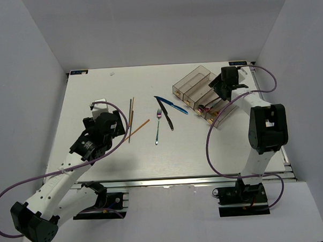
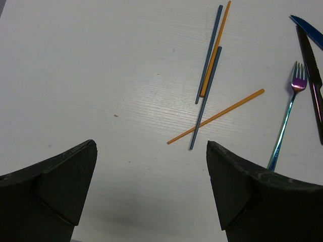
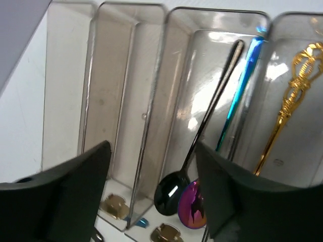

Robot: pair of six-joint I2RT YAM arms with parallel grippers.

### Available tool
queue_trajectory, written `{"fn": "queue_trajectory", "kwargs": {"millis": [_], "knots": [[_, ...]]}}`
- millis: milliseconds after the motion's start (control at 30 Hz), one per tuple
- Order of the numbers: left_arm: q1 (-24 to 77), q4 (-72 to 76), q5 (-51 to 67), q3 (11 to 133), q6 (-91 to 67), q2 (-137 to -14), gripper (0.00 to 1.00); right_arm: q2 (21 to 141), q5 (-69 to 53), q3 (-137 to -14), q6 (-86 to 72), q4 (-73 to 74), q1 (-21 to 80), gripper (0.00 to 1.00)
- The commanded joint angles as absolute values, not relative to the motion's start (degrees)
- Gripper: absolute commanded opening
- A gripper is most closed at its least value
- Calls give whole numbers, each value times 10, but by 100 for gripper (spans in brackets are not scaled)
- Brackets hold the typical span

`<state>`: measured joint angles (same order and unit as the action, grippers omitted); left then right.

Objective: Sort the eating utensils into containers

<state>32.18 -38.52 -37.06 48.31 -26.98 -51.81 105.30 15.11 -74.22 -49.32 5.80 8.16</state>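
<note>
Several thin chopsticks (image 2: 216, 117), orange and grey-blue, lie crossed on the white table (image 1: 96, 91) just ahead of my left gripper (image 2: 151, 146), which is open and empty; it also shows in the top view (image 1: 116, 127). To their right lie an iridescent fork (image 2: 287, 116), a black knife (image 2: 314, 91) and a blue knife (image 1: 171, 105). My right gripper (image 3: 151, 146) hovers open over the containers (image 3: 151, 101), nothing between its fingers. One bin holds a black spoon (image 3: 202, 136) and an iridescent spoon (image 3: 191, 209). The bin to its right holds a gold utensil (image 3: 282, 116).
The containers (image 1: 195, 87) stand at the back right of the table, angled, with the right arm (image 1: 266, 127) beside them. The two left bins (image 3: 113, 91) show no utensils. White walls close in the table on three sides.
</note>
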Motion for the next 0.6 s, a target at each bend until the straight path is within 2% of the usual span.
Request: {"fn": "queue_trajectory", "kwargs": {"millis": [0,33,67,133,267,433,567], "knots": [[319,-381,-375,479,-268,-506,98,1026,83,-799,-410,34,114,76],[319,-381,-377,479,-268,-506,98,1034,71,-837,-352,47,141,89],[319,-381,-379,480,-269,-507,98,1041,71,-838,-322,67,142,89],[319,-384,-383,480,-272,-506,98,1052,104,-893,-271,136,195,89],[319,-384,-390,480,-273,-502,98,1060,170,-910,-179,188,297,89],[319,-385,-391,482,-273,-505,98,1081,167,-902,-201,220,366,89],[319,-385,-390,481,-272,-508,98,1106,285,-915,-243,228,446,89]]}}
